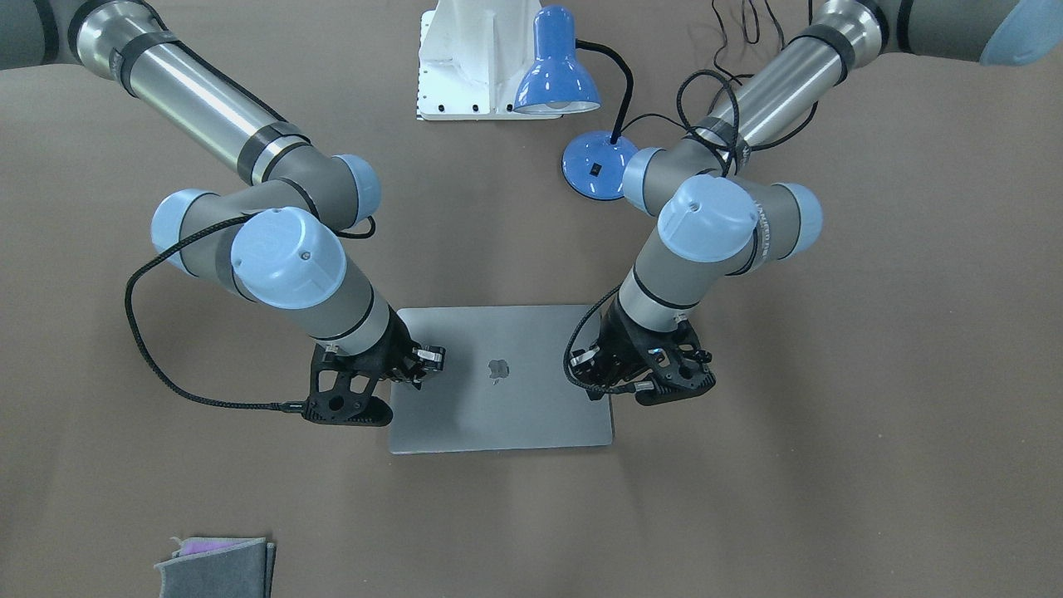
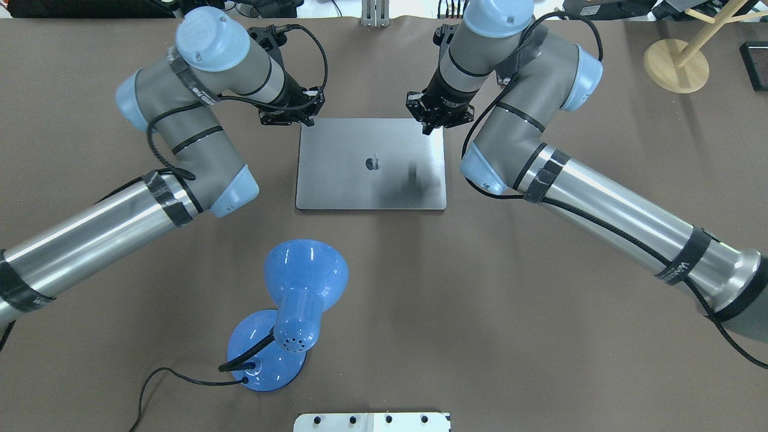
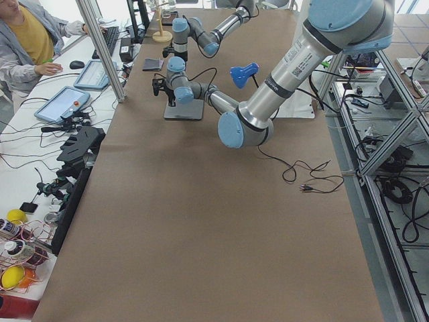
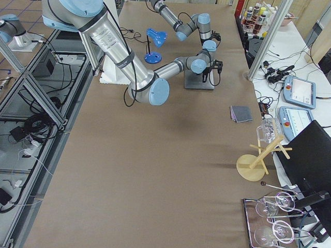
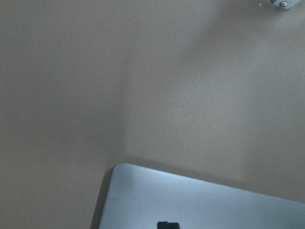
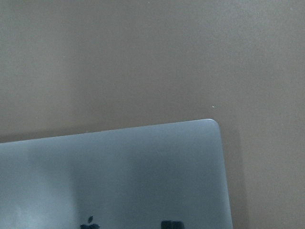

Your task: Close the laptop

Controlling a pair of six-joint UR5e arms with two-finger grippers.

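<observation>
Now both arms reach in from the robot's side and bend down sharply at the wrist, so each gripper points at the table over the laptop's (image 2: 371,163) far edge. The laptop lies shut and flat in the middle of the table (image 2: 384,288), lid up with the dark logo showing. The left gripper (image 2: 307,115) hangs at the laptop's far left corner, right at its edge; whether it touches the lid I cannot tell. Its fingers look drawn close together with nothing between them, though they are small and dark and I can't be sure. The right gripper (image 2: 429,126) hangs over the far right corner, its fingertips several centimetres above the lid; they too seem nearly together and hold nothing. Each wrist camera looks down on a rounded lid corner against bare brown table. A blue lamp (image 2: 295,312) stands on the near side, toward the left, well apart from the laptop. A folded grey cloth (image 1: 217,566) lies at the far right of the table.
</observation>
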